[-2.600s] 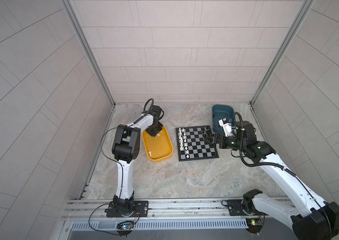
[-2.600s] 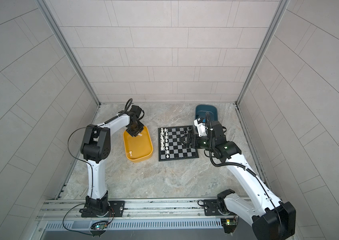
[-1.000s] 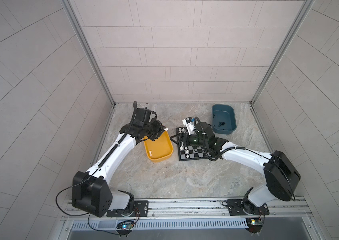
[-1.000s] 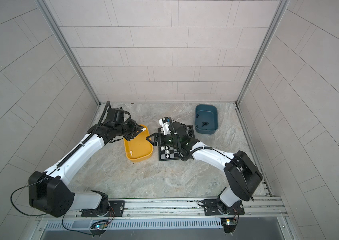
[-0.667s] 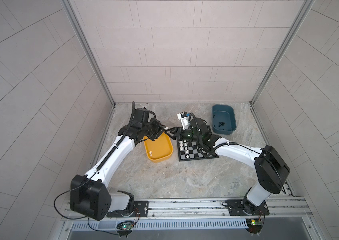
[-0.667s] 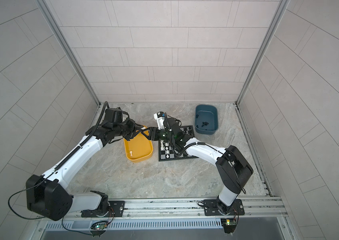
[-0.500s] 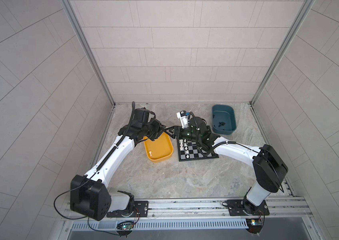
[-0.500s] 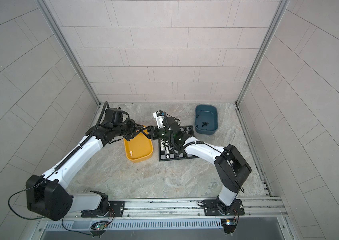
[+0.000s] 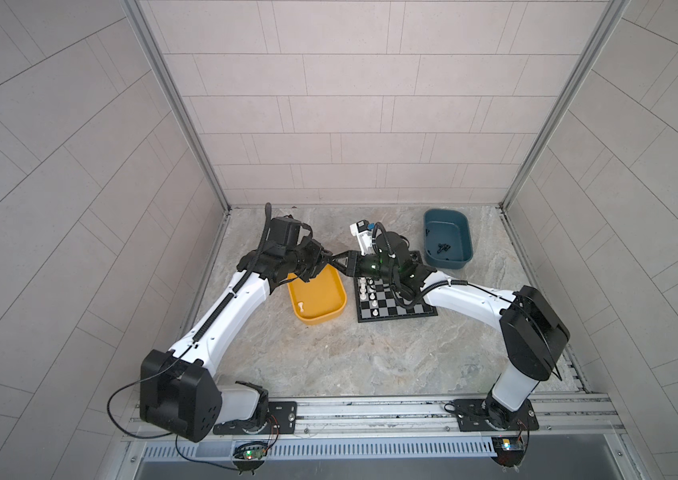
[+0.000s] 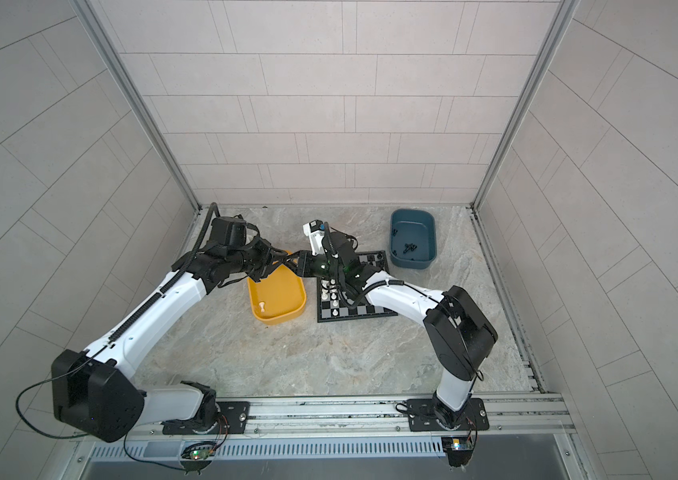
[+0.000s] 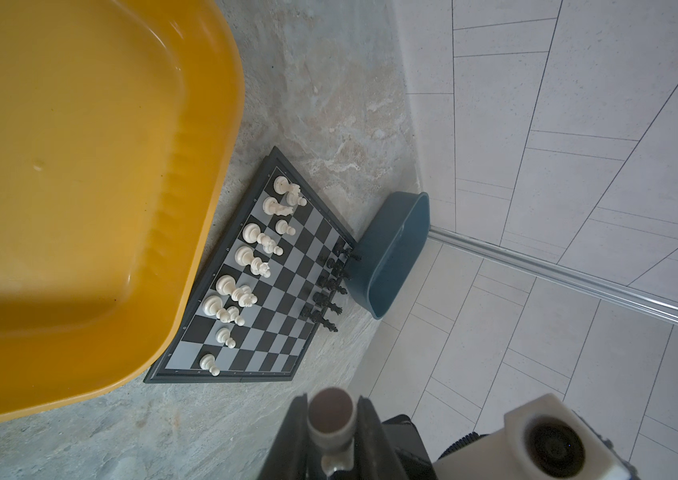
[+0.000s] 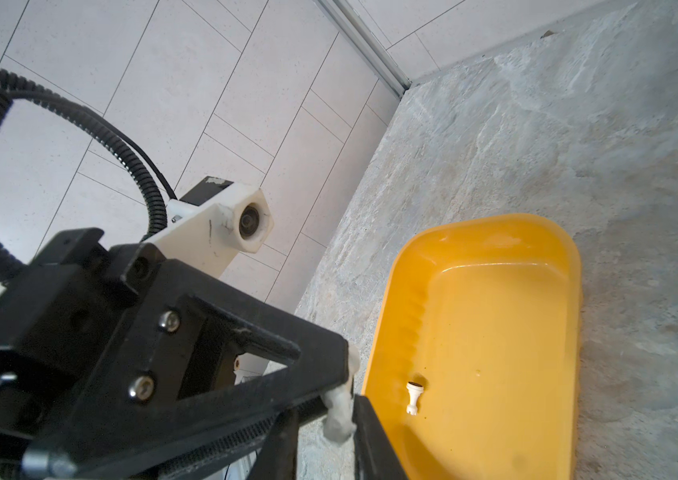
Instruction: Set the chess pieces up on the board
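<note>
Between the yellow tray [image 9: 316, 320] and the board [image 9: 406, 311], in mid-air, the left gripper [image 11: 331, 432] is pinching a white chess piece [image 12: 339, 409], probably light, rigid and slippery. The right gripper [image 12: 324, 424] is flanking it, and whether it is clamping cannot be told. The narrow stem is looking like the safest hold.

The right hand [image 9: 343, 266] is no longer at the side of the board [image 9: 408, 309] next to the teal tray [image 9: 468, 249]. It is now across the board, nearer to the left edge of the tabletop [image 9: 329, 357]. The left hand [image 9: 330, 262] is no longer low in the yellow tray [image 9: 339, 309]; it is raised and turned toward the right edge. Their tips now meet, with the right hand's fingers [image 12: 370, 432] around the white piece [image 12: 339, 415] in the left hand.
</note>
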Motion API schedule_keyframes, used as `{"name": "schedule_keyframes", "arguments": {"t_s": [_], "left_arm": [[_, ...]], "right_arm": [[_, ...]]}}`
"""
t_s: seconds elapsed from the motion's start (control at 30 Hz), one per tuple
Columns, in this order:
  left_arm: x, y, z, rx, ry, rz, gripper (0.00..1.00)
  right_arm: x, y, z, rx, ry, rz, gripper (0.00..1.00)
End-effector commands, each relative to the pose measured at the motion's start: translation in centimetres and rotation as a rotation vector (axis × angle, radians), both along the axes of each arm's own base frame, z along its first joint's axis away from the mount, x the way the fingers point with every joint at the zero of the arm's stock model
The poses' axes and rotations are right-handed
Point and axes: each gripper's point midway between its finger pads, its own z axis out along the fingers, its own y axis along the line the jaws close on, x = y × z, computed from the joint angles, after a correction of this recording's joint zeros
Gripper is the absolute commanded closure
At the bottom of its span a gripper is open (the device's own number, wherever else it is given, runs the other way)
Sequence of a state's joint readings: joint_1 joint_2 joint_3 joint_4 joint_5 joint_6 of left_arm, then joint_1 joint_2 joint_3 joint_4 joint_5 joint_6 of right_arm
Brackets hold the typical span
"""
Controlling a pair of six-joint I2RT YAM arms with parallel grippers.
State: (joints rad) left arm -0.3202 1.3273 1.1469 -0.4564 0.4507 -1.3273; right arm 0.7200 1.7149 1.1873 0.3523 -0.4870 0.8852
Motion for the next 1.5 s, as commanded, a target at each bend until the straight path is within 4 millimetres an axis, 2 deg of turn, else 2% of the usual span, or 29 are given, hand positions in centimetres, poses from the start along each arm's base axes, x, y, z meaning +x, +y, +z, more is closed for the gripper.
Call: {"name": "schedule_keyframes", "arguments": {"t_s": [0.0,0.13,0.2,0.27,0.4,0.43,0.47,0.57,0.63,0.67,0.8,0.9,1.03,1.13,1.27,1.33,1.47], "left_arm": [[-1.6,-0.6,1.0,0.018,-0.012,-0.055,0.82],[-1.8,-0.4,0.7,0.043,-0.015,-0.063,0.8],[-1.8,-0.2,0.5,0.057,-0.019,-0.065,0.76],[-1.5,0.1,0.7,0.083,-0.041,-0.067,0.71],[0.1,1.0,1.4,0.159,-0.111,-0.071,0.43],[0.9,1.5,2.0,0.179,-0.142,-0.08,0.27],[1.7,2.1,2.7,0.196,-0.169,-0.093,0.01],[3.1,3.0,4.6,0.259,-0.229,-0.188,0.0],[3.1,2.1,5.4,0.249,-0.276,-0.3,0.0],[2.6,1.8,5.1,0.254,-0.268,-0.344,0.0],[-0.9,2.1,1.7,0.331,-0.208,-0.536,0.0],[-4.1,3.5,-1.4,0.409,-0.124,-0.622,0.0],[-7.2,6.5,-4.7,0.557,-0.017,-0.632,0.0],[-8.5,11.0,-6.2,0.748,0.119,-0.499,0.0],[-9.0,15.0,-6.7,0.909,0.188,-0.362,0.0],[-9.0,16.3,-6.6,0.969,0.186,-0.327,0.0],[-9.2,18.5,-6.3,1.075,0.173,-0.268,0.0]], "right_arm": [[1.1,0.1,1.1,0.031,-0.02,-0.032,0.81],[1.3,0.2,0.6,0.03,-0.018,-0.039,0.93],[1.4,0.2,0.4,0.025,-0.023,-0.041,0.99],[1.3,0.1,0.6,0.02,-0.035,-0.039,1.0],[0.4,-1.0,1.8,-0.026,-0.074,-0.035,1.0],[0.0,-1.6,1.9,-0.056,-0.077,-0.033,1.0],[-0.5,-2.2,2.0,-0.084,-0.079,-0.027,1.0],[-2.5,-4.5,1.5,-0.227,-0.064,0.004,1.0],[-4.2,-6.8,0.4,-0.395,-0.045,0.03,1.0],[-4.9,-8.0,0.0,-0.469,-0.036,0.039,1.0],[-7.8,-13.2,-1.5,-0.78,0.025,0.068,1.0],[-9.4,-15.2,-2.2,-0.946,0.058,0.103,1.0],[-9.7,-14.8,-3.6,-1.116,0.073,0.16,1.0],[-9.2,-12.9,-5.4,-1.17,0.082,0.206,1.0],[-8.4,-11.0,-8.3,-1.274,0.173,0.279,1.0],[-8.0,-10.3,-10.2,-1.335,0.19,0.315,1.0],[-7.1,-9.0,-12.3,-1.365,0.204,0.337,1.0]]}}
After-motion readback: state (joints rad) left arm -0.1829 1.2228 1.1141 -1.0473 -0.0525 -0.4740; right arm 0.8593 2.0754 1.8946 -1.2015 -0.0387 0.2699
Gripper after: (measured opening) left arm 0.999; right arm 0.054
